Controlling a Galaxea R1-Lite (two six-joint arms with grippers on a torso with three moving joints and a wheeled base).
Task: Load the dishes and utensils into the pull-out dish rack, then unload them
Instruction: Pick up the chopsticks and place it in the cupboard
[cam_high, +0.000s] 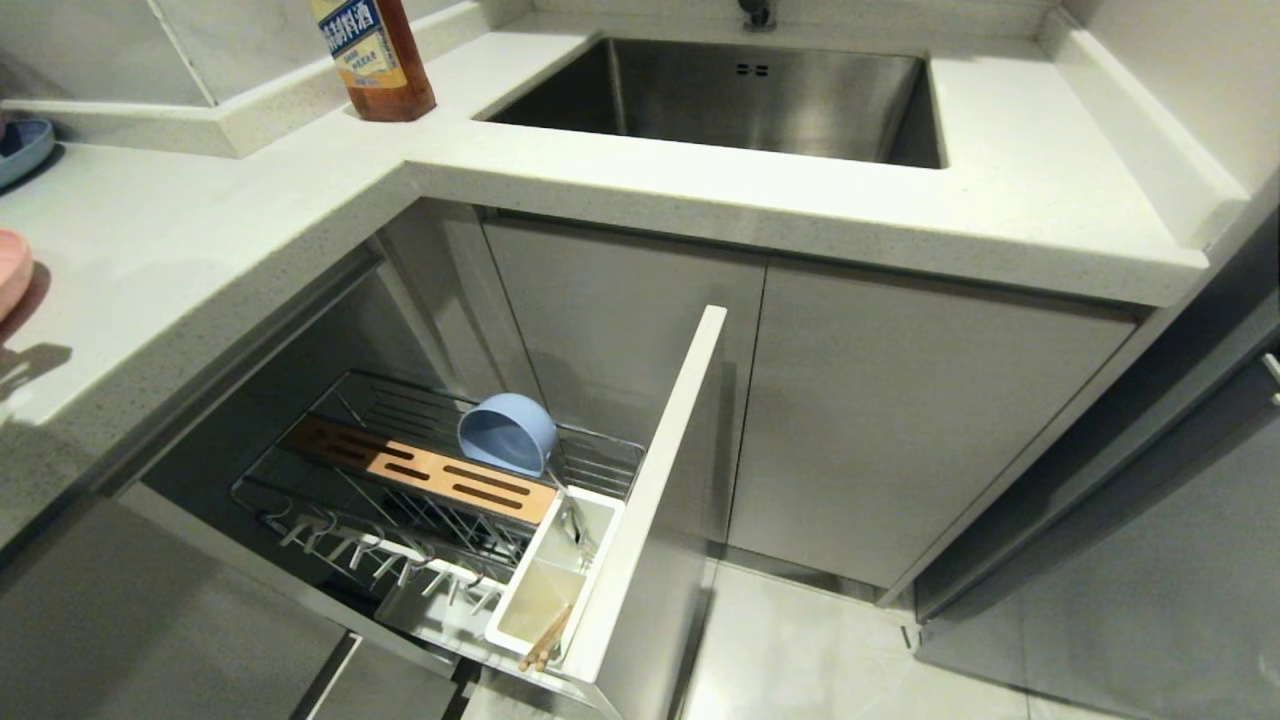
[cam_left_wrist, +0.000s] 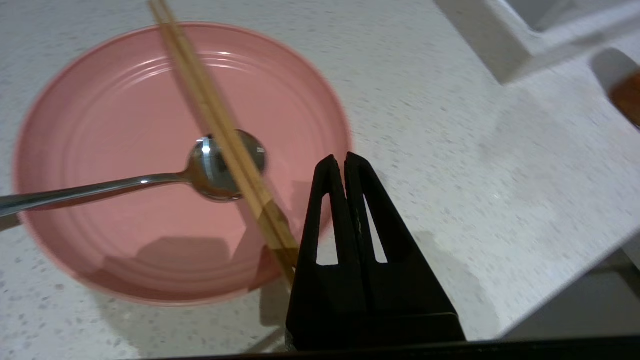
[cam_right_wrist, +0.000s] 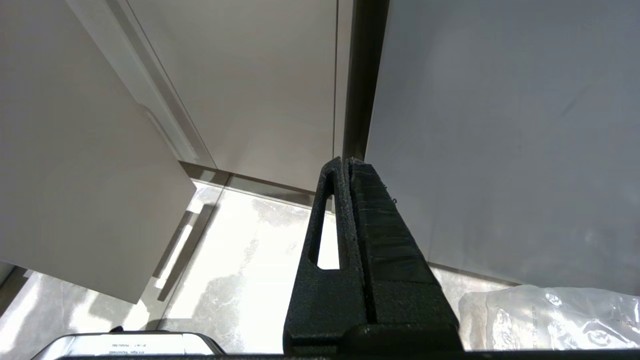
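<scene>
Left gripper (cam_left_wrist: 345, 162), jaws clenched and empty, centre frame beside pink plate (cam_left_wrist: 115, 240) carrying spoon (cam_left_wrist: 210, 170) and chopsticks (cam_left_wrist: 220, 130). Right gripper (cam_right_wrist: 346, 165) clenched, centre frame, over floor. Blue bowl (cam_high: 507, 433) sits tilted in pull-out dish rack (cam_high: 440, 500).

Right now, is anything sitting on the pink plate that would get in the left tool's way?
Yes. A spoon rests with its bowl on the pink plate, and chopsticks lie across both. The left tool, shut, hangs beside the plate's rim.
</scene>
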